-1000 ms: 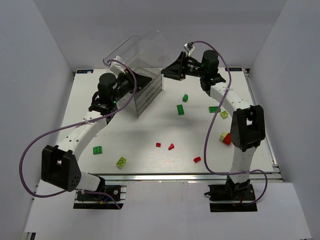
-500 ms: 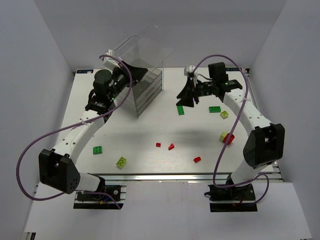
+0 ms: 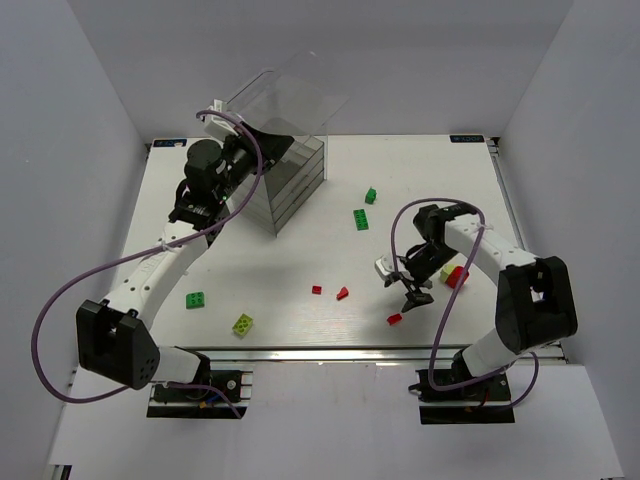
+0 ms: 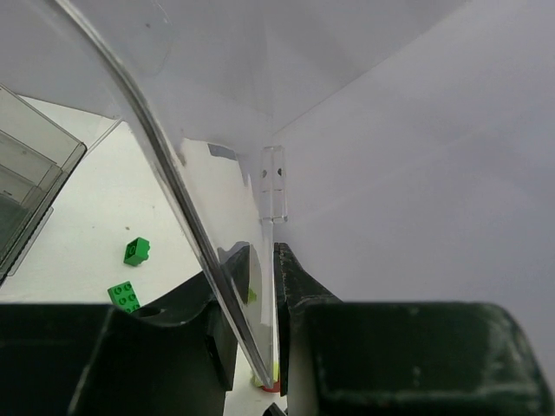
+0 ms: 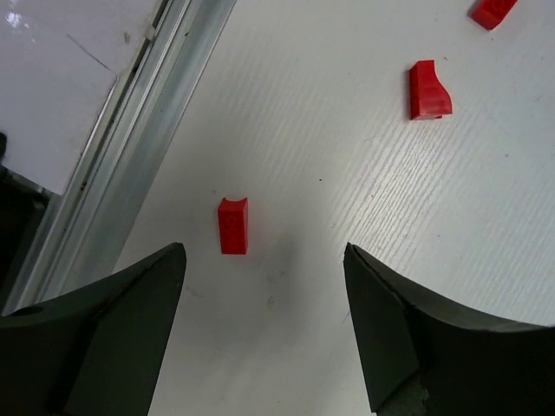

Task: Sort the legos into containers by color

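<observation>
Your right gripper (image 5: 262, 260) hangs low over the table (image 3: 260, 260) near its front edge, jaws spread wide and holding nothing. Between the two fingers, closer to the one on the left of the wrist view, lies a red wedge brick (image 5: 232, 225). It lies flat on the white surface and touches neither finger. Its long axis runs up and down that view, square to the line between the fingers, and its scooped end points toward the top of the frame. A second red brick (image 5: 427, 89) lies beyond the fingers with nearly the same heading, and a third red piece (image 5: 492, 10) sits at the frame's top edge.

Your left gripper (image 4: 256, 277) is at the far left of the table, jaws drawn narrow and pinching the curved clear lid (image 4: 165, 165) of the drawer box (image 3: 295, 180), which is tipped up and open. Two green bricks (image 3: 360, 219) lie on the table to the right of the box.
</observation>
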You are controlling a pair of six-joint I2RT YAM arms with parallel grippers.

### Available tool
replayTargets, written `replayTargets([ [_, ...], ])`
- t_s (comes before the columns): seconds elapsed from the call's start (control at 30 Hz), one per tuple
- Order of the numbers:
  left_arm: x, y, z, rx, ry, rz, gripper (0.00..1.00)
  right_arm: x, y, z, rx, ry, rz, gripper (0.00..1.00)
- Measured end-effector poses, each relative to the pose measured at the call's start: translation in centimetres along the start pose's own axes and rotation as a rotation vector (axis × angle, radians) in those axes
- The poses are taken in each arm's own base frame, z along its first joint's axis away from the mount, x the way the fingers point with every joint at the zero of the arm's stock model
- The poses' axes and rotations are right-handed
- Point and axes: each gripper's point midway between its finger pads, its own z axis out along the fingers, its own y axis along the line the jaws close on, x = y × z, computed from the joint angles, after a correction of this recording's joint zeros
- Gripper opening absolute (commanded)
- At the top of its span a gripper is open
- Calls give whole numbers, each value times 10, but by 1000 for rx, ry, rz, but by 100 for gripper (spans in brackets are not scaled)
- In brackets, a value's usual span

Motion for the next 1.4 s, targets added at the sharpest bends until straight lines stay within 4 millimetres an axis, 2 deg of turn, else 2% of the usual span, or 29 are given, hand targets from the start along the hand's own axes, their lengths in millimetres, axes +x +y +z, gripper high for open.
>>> replayTargets([
  [0.1,0,1,-3,-1,-5,-4,30,6,10,3,-11,25,-51,78],
  [0.23,1,3,-8,-10,-11,-12,30,28,32,21,-12,84,-72,76],
  [0.33,2,5,-9,-15,-12,-16,30,43,40,33,-10,125,-63,72],
  [0.47,2,5,-9,-16,-14,-16,30,51,25,37,43,168,-58,68],
  [0.67,1,5,-9,-16,-14,-17,30,54,0,41,118,196,-57,61],
  [0.9,1,5,-9,-14,-15,-21,30,54,-2,50,110,198,-43,49],
  [1.03,1,5,-9,-14,-16,-23,30,52,0,53,106,190,-35,31],
  [1.13,0,4,-9,-12,-18,-22,30,52,1,53,105,189,-31,27],
  [1.23,0,4,-9,-12,-18,-23,30,52,1,54,104,189,-32,27],
  [1.3,0,4,-9,-11,-18,-24,30,52,1,54,103,189,-34,31],
  [1.33,0,4,-9,-11,-18,-25,30,52,1,54,103,189,-34,44],
  [1.4,0,4,-9,-11,-18,-26,31,52,0,54,104,189,-35,52],
])
